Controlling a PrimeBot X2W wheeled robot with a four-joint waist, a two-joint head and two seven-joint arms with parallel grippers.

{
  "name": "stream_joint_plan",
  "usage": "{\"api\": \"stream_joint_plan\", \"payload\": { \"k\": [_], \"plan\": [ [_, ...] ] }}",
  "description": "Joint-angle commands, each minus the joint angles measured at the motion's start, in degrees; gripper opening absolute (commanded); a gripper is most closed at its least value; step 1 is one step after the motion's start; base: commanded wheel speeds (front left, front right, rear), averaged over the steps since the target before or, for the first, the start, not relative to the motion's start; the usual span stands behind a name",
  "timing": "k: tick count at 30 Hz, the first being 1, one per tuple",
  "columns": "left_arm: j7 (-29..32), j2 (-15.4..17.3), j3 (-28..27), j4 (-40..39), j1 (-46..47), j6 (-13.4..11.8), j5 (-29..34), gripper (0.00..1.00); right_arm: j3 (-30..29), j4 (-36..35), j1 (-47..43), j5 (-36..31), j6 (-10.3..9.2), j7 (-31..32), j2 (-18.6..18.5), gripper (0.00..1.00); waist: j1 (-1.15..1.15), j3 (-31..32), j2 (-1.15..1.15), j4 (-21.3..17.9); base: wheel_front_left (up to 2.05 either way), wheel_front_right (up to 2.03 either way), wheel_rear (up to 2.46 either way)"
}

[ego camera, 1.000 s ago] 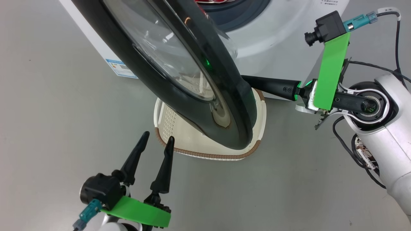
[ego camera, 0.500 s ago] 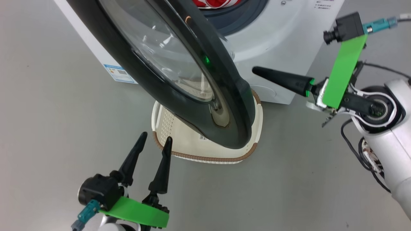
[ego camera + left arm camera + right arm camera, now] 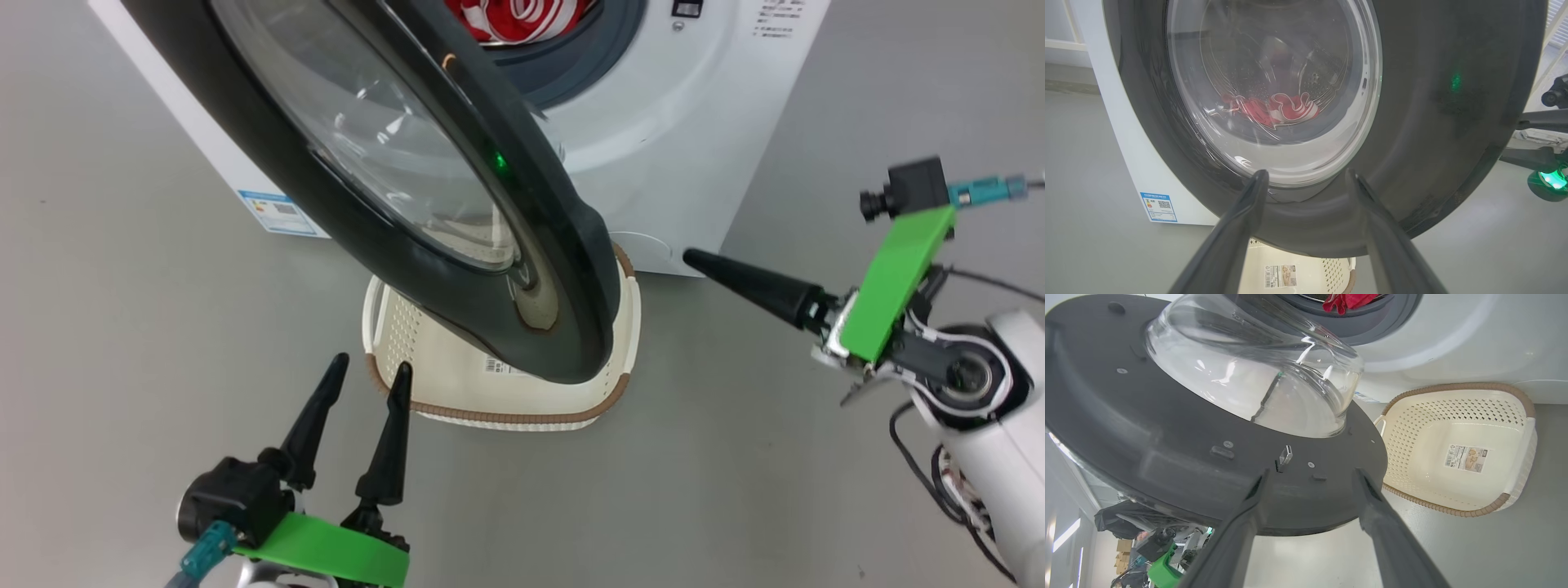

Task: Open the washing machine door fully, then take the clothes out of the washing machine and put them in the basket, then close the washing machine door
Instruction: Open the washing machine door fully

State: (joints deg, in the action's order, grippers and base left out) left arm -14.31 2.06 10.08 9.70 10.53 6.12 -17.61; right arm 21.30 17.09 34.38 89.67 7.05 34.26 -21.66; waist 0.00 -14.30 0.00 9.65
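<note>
Two grippers, each with two long dark fingers. The left gripper (image 3: 370, 366) has its fingers spread and nothing between them. It sits low at the left on a green-plated wrist, with the tips pointing up towards the near rim of the basket and the right-hand one overlapping its left corner in the head view. The right gripper (image 3: 687, 256) also has its fingers spread wide and empty. Its arm reaches in from the right with the fingers level, pointing at the door's edge but apart from it, in front of the machine's lower front. One large round washing machine door (image 3: 563, 245), with a wide glossy black rim and a bulging clear glass bowl, swung out from the machine and hanging above the basket. One large white front-loading washing machine (image 3: 678, 139) with a grey gasket, and one small blue sticker (image 3: 277, 214) low on its side. One heap of bright red clothes with white stripes (image 3: 522, 16) lying inside the drum; the number of garments cannot be told. One small cream-white perforated plastic basket with a brown woven-look rim (image 3: 506, 415), on the grey floor (image 3: 122, 327) against the machine's front, with one paper label (image 3: 1466, 457) on its bottom.
</note>
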Motion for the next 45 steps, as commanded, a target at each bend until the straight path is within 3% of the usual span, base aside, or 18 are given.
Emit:
{"api": "stream_joint_plan", "payload": {
  "k": [1, 22, 41, 45],
  "plan": [
    [-0.69, 0.82, -2.1, -1.04, -0.05, 0.33, 0.62, 1.0, -0.11, -1.69, -1.16, -0.2, 0.44, -0.58, -0.57, 1.0, 0.0, 0.2, 0.0, -0.29, 0.0, 0.0, 0.0],
    [-0.69, 0.82, -5.69, -0.12, -2.02, 0.82, 1.62, 1.0, 1.37, -3.64, -16.68, -6.37, 0.44, -16.27, -3.74, 1.0, 0.0, 2.02, 0.0, -4.42, 0.0, 0.0, 0.0],
    [-0.69, 0.82, -6.98, 0.57, -2.73, 0.99, 1.62, 1.0, 16.73, 0.95, -18.28, -21.44, 0.44, -45.63, -9.85, 1.0, 0.0, 2.88, 0.0, -5.33, 0.0, 0.0, 0.0],
    [-0.69, 0.82, -7.13, 0.66, -2.94, 1.01, 1.59, 1.0, 17.5, 2.19, -18.03, -25.05, 0.44, -48.98, -10.14, 1.0, 0.0, 3.21, 0.0, -5.42, 0.0, 0.0, 0.0]
  ]
}}
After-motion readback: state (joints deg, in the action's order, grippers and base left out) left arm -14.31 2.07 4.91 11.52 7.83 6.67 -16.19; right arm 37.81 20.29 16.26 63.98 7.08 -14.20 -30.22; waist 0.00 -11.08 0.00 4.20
